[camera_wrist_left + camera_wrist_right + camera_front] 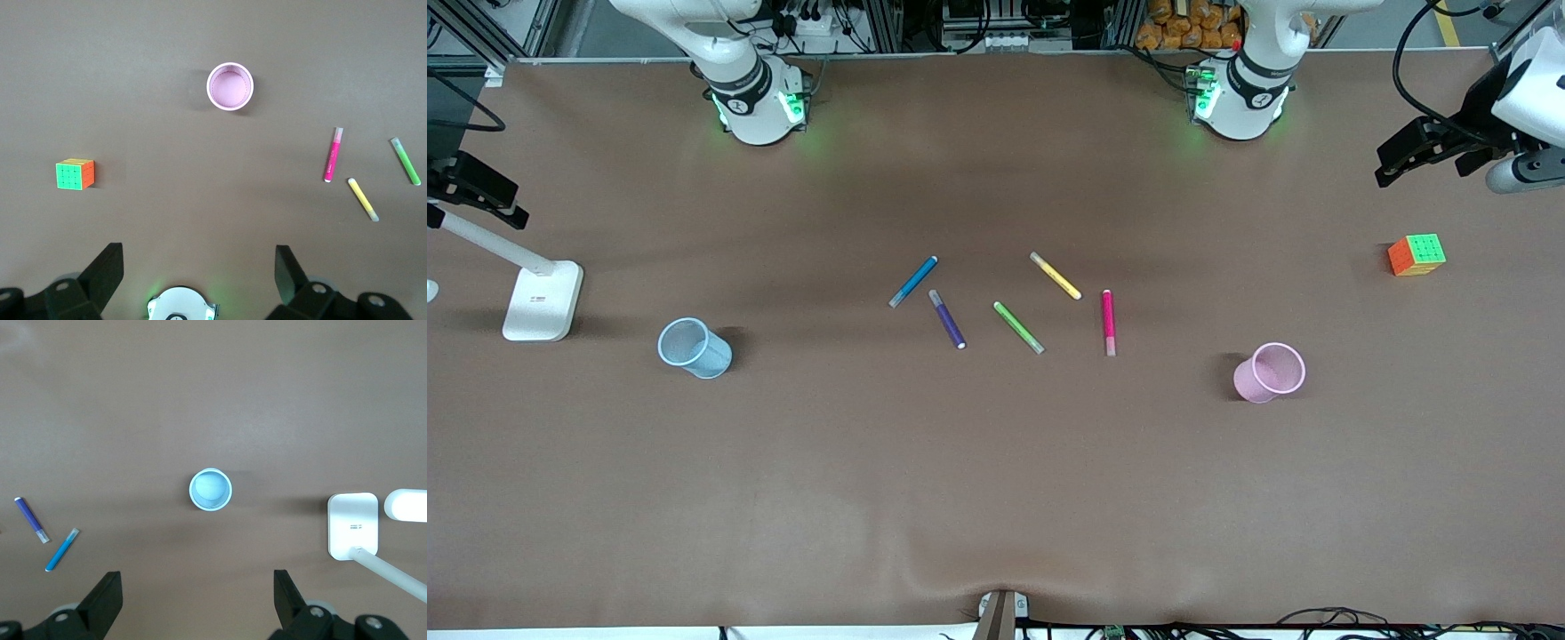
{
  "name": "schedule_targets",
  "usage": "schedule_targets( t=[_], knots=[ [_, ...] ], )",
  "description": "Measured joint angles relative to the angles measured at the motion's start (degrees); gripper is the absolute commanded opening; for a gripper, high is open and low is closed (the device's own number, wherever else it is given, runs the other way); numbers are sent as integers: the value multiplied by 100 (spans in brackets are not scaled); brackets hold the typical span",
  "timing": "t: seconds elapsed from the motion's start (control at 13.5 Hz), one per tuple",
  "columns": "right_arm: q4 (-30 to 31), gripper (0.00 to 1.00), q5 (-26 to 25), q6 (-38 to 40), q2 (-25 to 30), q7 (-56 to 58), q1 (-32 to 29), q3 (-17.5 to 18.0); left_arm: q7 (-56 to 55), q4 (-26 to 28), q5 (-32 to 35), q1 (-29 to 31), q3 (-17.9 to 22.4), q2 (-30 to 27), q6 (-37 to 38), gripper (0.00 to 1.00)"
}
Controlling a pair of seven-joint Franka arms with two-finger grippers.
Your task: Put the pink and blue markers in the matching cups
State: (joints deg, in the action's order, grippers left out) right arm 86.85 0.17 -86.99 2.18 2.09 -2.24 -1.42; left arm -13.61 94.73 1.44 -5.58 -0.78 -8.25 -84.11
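The pink marker (1108,322) and the blue marker (913,281) lie flat mid-table among other markers. The pink cup (1270,372) stands upright toward the left arm's end, and the blue cup (694,348) toward the right arm's end. Both cups are empty. My left gripper (1421,169) is open and empty, high over the left arm's end of the table. Its wrist view (199,251) shows the pink cup (229,86) and pink marker (333,155). My right gripper (476,200) is open and empty, high over the right arm's end. Its wrist view (196,576) shows the blue cup (210,489) and blue marker (62,549).
A purple marker (947,319), a green marker (1018,327) and a yellow marker (1056,276) lie between the pink and blue ones. A colour cube (1416,255) sits near the left arm's end. A white lamp base (543,300) stands beside the blue cup.
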Motion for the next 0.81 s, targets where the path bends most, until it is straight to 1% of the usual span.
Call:
schedule_targets(
  t=[0.81],
  knots=[
    [6,100,0,12,-7,0,1,22,18,-90,9,65,4,78,53,100]
  ],
)
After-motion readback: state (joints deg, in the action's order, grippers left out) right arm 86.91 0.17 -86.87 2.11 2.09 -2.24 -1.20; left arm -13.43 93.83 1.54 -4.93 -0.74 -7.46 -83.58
